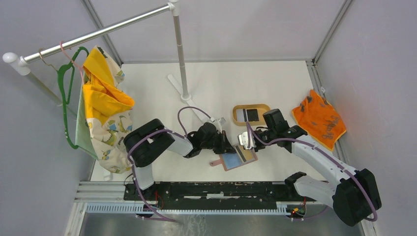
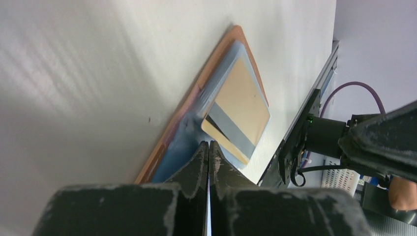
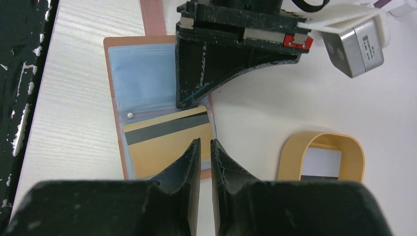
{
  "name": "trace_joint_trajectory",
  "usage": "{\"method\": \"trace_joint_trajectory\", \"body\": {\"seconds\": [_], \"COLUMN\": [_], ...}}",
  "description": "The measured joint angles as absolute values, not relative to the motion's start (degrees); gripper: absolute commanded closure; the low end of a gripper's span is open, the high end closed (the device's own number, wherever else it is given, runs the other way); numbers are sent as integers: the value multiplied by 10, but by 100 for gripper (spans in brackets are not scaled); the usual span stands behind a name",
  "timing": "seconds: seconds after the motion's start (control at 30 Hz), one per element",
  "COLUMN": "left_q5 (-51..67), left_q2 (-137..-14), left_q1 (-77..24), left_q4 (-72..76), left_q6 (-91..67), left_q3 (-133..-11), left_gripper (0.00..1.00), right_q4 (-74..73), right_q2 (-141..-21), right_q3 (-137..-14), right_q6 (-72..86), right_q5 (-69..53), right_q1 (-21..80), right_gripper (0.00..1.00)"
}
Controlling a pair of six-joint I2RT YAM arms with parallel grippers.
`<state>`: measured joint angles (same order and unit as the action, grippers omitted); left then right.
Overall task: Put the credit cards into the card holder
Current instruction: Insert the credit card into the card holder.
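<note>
Gold card (image 3: 162, 147) lies flat on open card holder (image 3: 140, 69) on table; in pocket or not, unclear. Thin, stiff, light, slick: pinch by edge, slide in. Left gripper (image 2: 208, 146) pressed together at holder edge. Right gripper (image 3: 205, 143) barely parted over card, holding nothing.

Bright, even light; in the left wrist view soft shadow darkens the white table (image 2: 59, 123) left of the jaws.
</note>
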<state>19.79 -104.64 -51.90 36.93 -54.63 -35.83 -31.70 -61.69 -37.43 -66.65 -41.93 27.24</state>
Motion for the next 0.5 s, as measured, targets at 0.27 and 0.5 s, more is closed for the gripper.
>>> {"method": "trace_joint_trajectory", "body": {"seconds": [0.27, 0.5], "left_q5": [197, 184], "left_q2": [-1083, -1077], "left_q1": [-519, -519], "left_q4": [331, 298], "left_q6": [-517, -491], "left_q3": [-432, -444], "left_gripper": [98, 95], "right_q4": [-313, -291], "right_q2": [-617, -617], "right_q3": [-373, -371], "right_q6": [-666, -630], "right_q5": [-417, -394], "right_q1": [272, 260], "right_gripper": [82, 78]}}
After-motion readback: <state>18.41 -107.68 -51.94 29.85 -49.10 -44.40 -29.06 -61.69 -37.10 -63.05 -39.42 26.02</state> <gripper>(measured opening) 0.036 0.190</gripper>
